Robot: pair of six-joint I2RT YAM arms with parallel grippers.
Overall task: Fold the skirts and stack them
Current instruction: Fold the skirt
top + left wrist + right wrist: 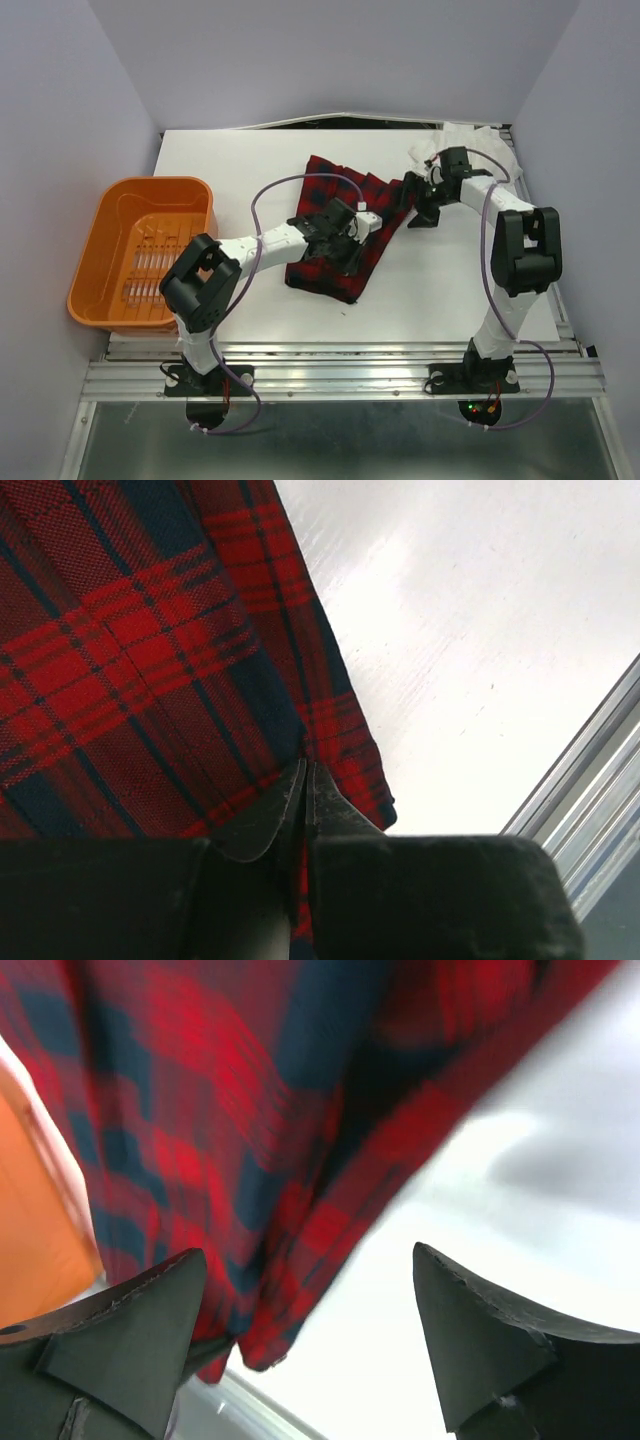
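Note:
A red and dark blue plaid skirt (340, 225) lies partly folded in the middle of the white table. My left gripper (352, 255) rests on its near right part, shut on a fold of the skirt (150, 670), with cloth pinched between the fingers (330, 805). My right gripper (420, 212) is open at the skirt's far right edge, just above the table. In the right wrist view the skirt (220, 1110) hangs ahead of the spread fingertips (150, 1310), with nothing between them.
An orange basket (110, 235) stands at the left edge of the table (450, 280). White cloth (470, 145) lies bunched at the back right corner. The metal rail (340, 375) runs along the near edge.

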